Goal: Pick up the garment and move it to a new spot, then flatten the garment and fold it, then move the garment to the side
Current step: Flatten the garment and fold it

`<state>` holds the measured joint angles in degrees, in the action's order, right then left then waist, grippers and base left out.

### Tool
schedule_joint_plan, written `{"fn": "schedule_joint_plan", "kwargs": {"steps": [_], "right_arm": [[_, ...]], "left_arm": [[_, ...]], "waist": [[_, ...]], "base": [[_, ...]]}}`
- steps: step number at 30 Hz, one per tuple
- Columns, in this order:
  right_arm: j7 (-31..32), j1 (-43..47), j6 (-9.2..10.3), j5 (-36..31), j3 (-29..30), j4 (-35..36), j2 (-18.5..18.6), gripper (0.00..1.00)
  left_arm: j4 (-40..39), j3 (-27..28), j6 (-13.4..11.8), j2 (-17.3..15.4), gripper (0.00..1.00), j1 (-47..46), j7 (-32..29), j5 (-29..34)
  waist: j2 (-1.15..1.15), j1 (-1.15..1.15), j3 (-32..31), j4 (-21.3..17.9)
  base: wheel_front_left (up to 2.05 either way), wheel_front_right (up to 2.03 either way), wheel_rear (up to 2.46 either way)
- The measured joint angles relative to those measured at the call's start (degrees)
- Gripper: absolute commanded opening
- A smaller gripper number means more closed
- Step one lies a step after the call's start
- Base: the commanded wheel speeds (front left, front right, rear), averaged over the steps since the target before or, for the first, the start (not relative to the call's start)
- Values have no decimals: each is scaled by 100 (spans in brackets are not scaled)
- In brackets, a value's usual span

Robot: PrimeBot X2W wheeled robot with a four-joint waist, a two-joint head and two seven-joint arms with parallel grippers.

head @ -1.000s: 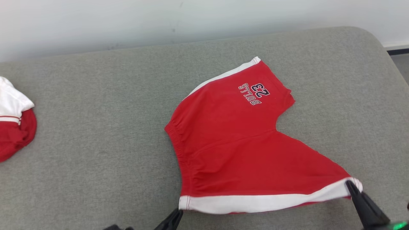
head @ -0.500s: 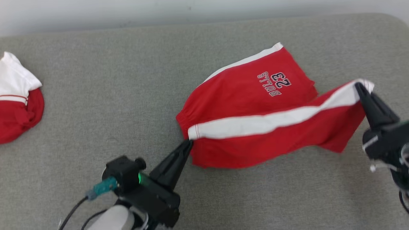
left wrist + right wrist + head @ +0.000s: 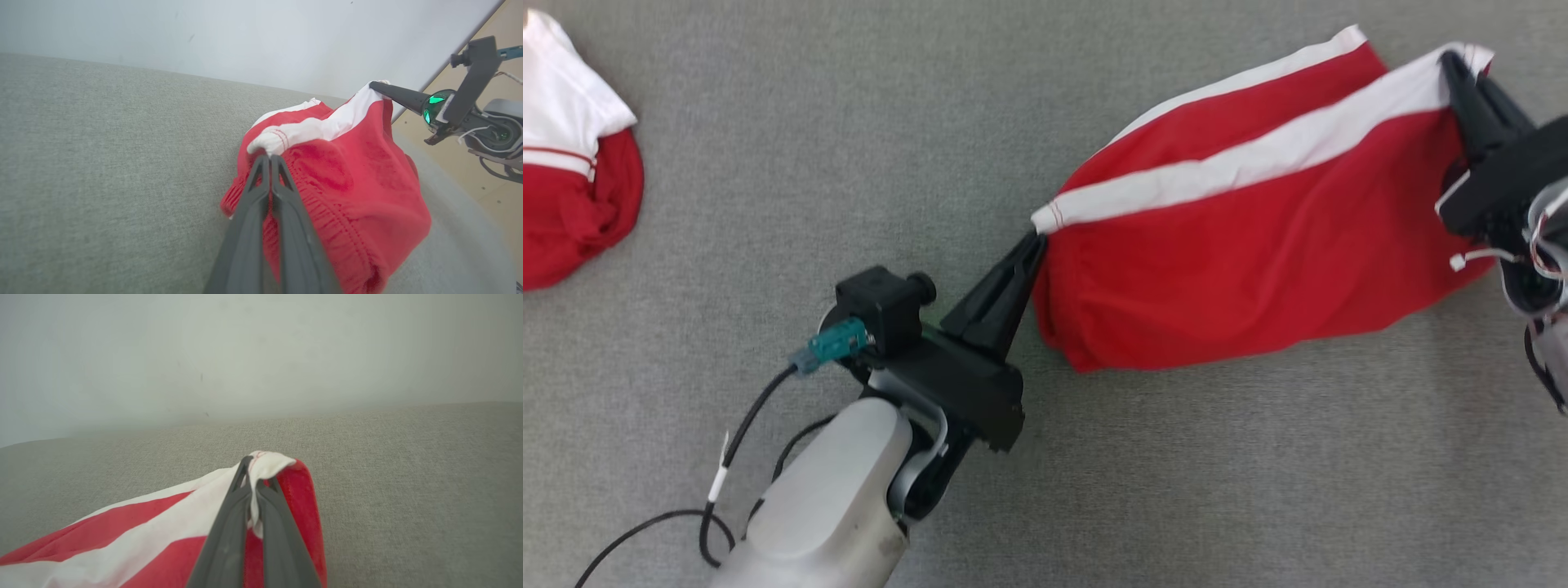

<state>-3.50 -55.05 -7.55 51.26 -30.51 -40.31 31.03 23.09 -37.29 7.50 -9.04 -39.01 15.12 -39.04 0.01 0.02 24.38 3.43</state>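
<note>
The garment, red shorts with a white side stripe, hangs doubled over between my two grippers above the grey cushion. My left gripper is shut on the white corner at the waistband end, seen close in the left wrist view on the garment by the left gripper. My right gripper is shut on the other white corner at the upper right; the right wrist view shows the right gripper pinching the stripe of the garment. The printed side is folded under and hidden.
A second red and white garment lies bunched at the cushion's far left. A pale wall stands behind the cushion, and tan floor lies past its right end. A black cable trails from my left wrist.
Both grippers have lifted the near striped edge and carried it away over the rest of the shorts, covering the printed number. The head camera has tilted down, so the whole picture has shifted.
</note>
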Motion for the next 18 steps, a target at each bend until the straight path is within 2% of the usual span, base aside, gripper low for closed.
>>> {"fn": "schedule_joint_plan", "kwargs": {"steps": [5, 12, 13, 14, 15, 16, 18], "right_arm": [[-287, -589, 0, 65, -266, -615, -159, 0], [-566, -980, 0, 180, -688, -1127, -255, 0], [-594, -992, 0, 209, -754, -1184, -267, 47], [-620, -997, 0, 212, -823, -1230, -283, 100], [-641, -998, 0, 235, -893, -1270, -292, 100], [-664, -996, 0, 271, -967, -1295, -292, 100], [-735, -983, 0, 305, -1116, -1300, -260, 100]], "left_arm": [[203, 153, 0, 148, 0, -222, 0, 88], [346, 303, 1, 294, 0, -253, 0, 257], [367, 246, 1, 294, 0, -243, 0, 256], [388, 223, 1, 305, 0, -225, 0, 259], [402, 235, 1, 309, 71, -213, 0, 291], [404, 253, 1, 311, 100, -202, 0, 343], [386, 325, 1, 320, 100, -142, 0, 436]], "waist": [[0, -1, 216, 123], [0, -1, 376, 253], [0, -1, 372, 265], [0, -1, 358, 271], [0, -1, 338, 273], [0, -1, 313, 272], [0, -2, 251, 266]], "base": [[0, 0, 0], [0, 0, 0], [0, 0, 0], [0, 0, 0], [0, 0, 0], [0, 0, 0], [0, 0, 0]]}}
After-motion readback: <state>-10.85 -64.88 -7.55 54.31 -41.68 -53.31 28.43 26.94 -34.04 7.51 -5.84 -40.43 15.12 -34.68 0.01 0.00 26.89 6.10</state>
